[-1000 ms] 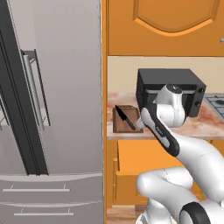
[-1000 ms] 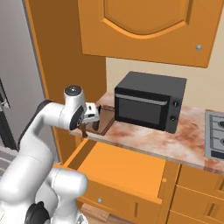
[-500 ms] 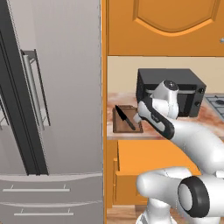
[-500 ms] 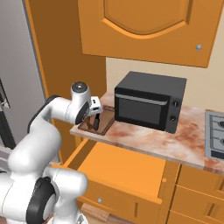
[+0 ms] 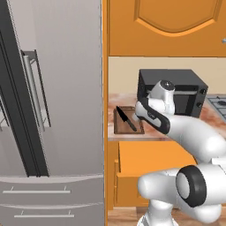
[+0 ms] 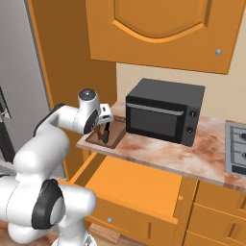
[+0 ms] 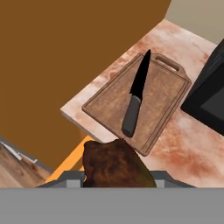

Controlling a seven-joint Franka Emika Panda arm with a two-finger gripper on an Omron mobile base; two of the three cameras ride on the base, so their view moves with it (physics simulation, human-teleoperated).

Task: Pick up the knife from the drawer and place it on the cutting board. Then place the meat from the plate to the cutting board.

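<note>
The black knife [image 7: 134,97] lies slantwise on the dark brown cutting board [image 7: 168,89], at the counter's left end by the orange wall. My gripper [image 6: 104,129] hangs just above the board's near edge, shut on a dark brown piece of meat [image 7: 114,162], which shows low in the hand view in front of the knife's handle. The board [image 5: 121,126] and the knife [image 5: 126,119] also show in the left base view, with my arm over the board's right side. Below the counter the orange drawer [image 6: 137,185] stands pulled out. The plate is out of view.
A black microwave [image 6: 163,111] stands right of the board, close to its right edge. A stove top [image 6: 236,149] lies at the far right of the counter. A grey fridge [image 5: 53,110] fills the left, with orange cabinets [image 6: 158,29] overhead.
My hand has moved forward and a little up, from just before the cutting board's near edge to over it, still carrying the meat. The knife and board have stayed put.
</note>
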